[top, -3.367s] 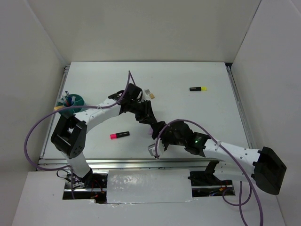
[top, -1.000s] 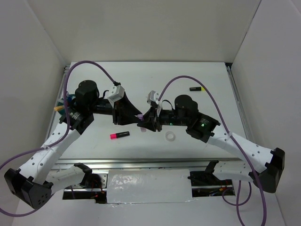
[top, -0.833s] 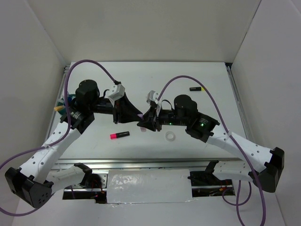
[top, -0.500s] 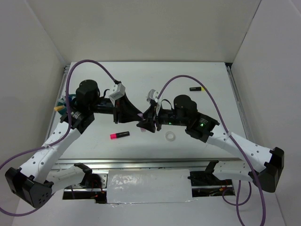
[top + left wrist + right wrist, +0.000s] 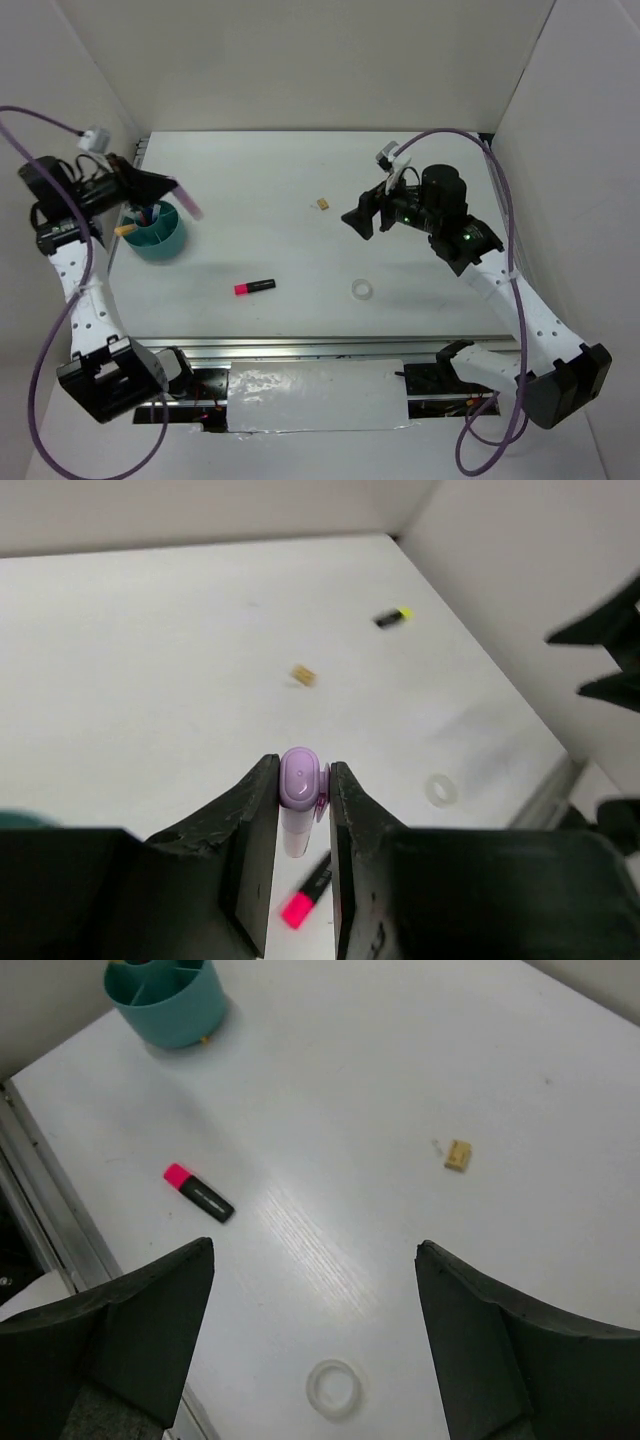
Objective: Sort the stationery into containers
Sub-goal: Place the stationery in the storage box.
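My left gripper (image 5: 163, 188) is shut on a lilac marker (image 5: 188, 204), held in the air over the far right rim of the teal cup (image 5: 158, 240). In the left wrist view the marker (image 5: 298, 785) sits squeezed between both fingers. The cup holds several pens. My right gripper (image 5: 358, 220) hangs open and empty over mid-table, its fingers (image 5: 160, 1300) wide apart. On the table lie a pink-black marker (image 5: 254, 287), a clear tape ring (image 5: 362, 290) and a tan eraser (image 5: 321, 204). A black-yellow marker (image 5: 393, 617) lies at the far right.
White walls close in the table on three sides. A metal rail (image 5: 300, 343) runs along the near edge. The right wrist view shows the cup (image 5: 170, 1000), pink marker (image 5: 198, 1192), eraser (image 5: 458, 1154) and tape ring (image 5: 333, 1388) below.
Both grippers met at mid-table on the lilac marker. The right gripper has since opened and drawn back right; the left arm has swung the marker left over the cup.
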`<action>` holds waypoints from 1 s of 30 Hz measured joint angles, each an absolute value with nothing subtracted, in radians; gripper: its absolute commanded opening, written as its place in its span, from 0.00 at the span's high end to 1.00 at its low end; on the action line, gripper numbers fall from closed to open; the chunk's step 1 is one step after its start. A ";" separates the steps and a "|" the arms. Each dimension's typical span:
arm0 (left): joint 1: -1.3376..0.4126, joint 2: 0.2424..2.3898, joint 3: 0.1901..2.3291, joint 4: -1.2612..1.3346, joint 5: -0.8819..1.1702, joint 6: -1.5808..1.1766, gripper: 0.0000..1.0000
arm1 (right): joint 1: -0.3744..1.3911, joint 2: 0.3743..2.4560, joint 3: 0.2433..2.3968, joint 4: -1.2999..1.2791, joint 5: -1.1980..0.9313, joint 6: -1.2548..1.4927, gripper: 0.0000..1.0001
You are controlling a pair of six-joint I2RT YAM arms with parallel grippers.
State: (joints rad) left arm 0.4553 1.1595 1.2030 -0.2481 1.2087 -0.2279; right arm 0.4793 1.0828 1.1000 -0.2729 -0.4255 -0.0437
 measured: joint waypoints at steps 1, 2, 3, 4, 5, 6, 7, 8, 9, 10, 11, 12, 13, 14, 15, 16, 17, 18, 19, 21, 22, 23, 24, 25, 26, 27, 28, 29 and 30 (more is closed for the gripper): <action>0.548 1.176 1.216 -0.258 1.224 -0.224 1.00 | 0.448 1.092 1.111 -0.306 -0.436 -0.046 0.14; 0.613 1.195 1.231 -0.271 1.231 -0.213 1.00 | 0.421 1.098 1.119 -0.320 -0.442 -0.046 0.14; 0.679 1.218 1.265 -0.313 1.235 -0.199 1.00 | 0.396 1.113 1.137 -0.347 -0.450 -0.047 0.14; 0.730 1.245 1.302 -0.344 1.235 -0.170 1.00 | 0.380 1.128 1.155 -0.364 -0.455 -0.047 0.15; 0.776 1.271 1.343 -0.379 1.230 -0.132 1.00 | 0.357 1.146 1.172 -0.380 -0.465 -0.049 0.15; 0.814 1.297 1.383 -0.406 1.227 -0.098 1.00 | 0.342 1.161 1.186 -0.392 -0.473 -0.050 0.15; 0.853 1.316 1.413 -0.426 1.221 -0.072 1.00 | 0.325 1.178 1.199 -0.405 -0.484 -0.050 0.15; 0.883 1.332 1.431 -0.434 1.208 -0.049 1.00 | 0.312 1.191 1.207 -0.413 -0.488 -0.050 0.15; 0.917 1.341 1.436 -0.438 1.191 -0.027 1.00 | 0.300 1.207 1.214 -0.424 -0.493 -0.050 0.15; 0.939 1.346 1.435 -0.444 1.176 -0.014 1.00 | 0.292 1.218 1.218 -0.432 -0.494 -0.050 0.15; 0.959 1.351 1.431 -0.446 1.156 -0.001 1.00 | 0.285 1.230 1.220 -0.439 -0.493 -0.050 0.15; 0.970 1.354 1.426 -0.443 1.137 0.009 1.00 | 0.282 1.240 1.223 -0.447 -0.492 -0.051 0.15; 0.975 1.354 1.416 -0.435 1.114 0.022 1.00 | 0.282 1.253 1.229 -0.458 -0.489 -0.051 0.17; 0.974 1.354 1.404 -0.430 1.098 0.028 1.00 | 0.284 1.266 1.241 -0.470 -0.482 -0.051 0.17; 0.972 1.354 1.392 -0.423 1.077 0.034 1.00 | 0.288 1.280 1.258 -0.484 -0.471 -0.051 0.18; 0.968 1.356 1.382 -0.419 1.056 0.047 1.00 | 0.292 1.298 1.281 -0.500 -0.455 -0.051 0.19; 0.963 1.362 1.380 -0.421 1.035 0.057 1.00 | 0.297 1.319 1.314 -0.517 -0.438 -0.050 0.19; 0.958 1.370 1.380 -0.418 1.013 0.074 1.00 | 0.302 1.342 1.348 -0.528 -0.423 -0.049 0.20; 0.953 1.380 1.380 -0.415 0.996 0.082 1.00 | 0.305 1.367 1.384 -0.541 -0.410 -0.045 0.20; 0.946 1.402 1.380 -0.415 0.962 0.103 1.00 | 0.305 1.402 1.433 -0.552 -0.389 -0.039 0.19; 0.941 1.415 1.380 -0.417 0.944 0.113 1.00 | 0.306 1.414 1.449 -0.559 -0.377 -0.035 0.18; 0.935 1.428 1.380 -0.420 0.927 0.130 1.00 | 0.307 1.421 1.456 -0.566 -0.370 -0.031 0.18; 0.930 1.439 1.380 -0.422 0.913 0.138 1.00 | 0.308 1.425 1.459 -0.573 -0.364 -0.028 0.18; 0.926 1.452 1.380 -0.422 0.901 0.151 1.00 | 0.308 1.427 1.460 -0.579 -0.361 -0.024 0.18; 0.924 1.461 1.380 -0.420 0.893 0.155 1.00 | 0.308 1.428 1.460 -0.587 -0.362 -0.022 0.18; 0.921 1.471 1.380 -0.416 0.884 0.157 1.00 | 0.307 1.430 1.460 -0.594 -0.363 -0.019 0.18; 0.919 1.478 1.380 -0.414 0.882 0.158 1.00 | 0.307 1.431 1.460 -0.600 -0.366 -0.016 0.18; 0.916 1.485 1.380 -0.411 0.882 0.158 1.00 | 0.302 1.431 1.459 -0.603 -0.370 -0.016 0.18; 0.915 1.491 1.380 -0.405 0.884 0.156 1.00 | 0.300 1.431 1.459 -0.602 -0.378 -0.015 0.18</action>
State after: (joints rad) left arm 0.9154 1.4914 1.3800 -0.4053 0.8845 0.1562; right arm 0.3000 1.4307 1.4586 -0.6018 -0.3779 -0.0154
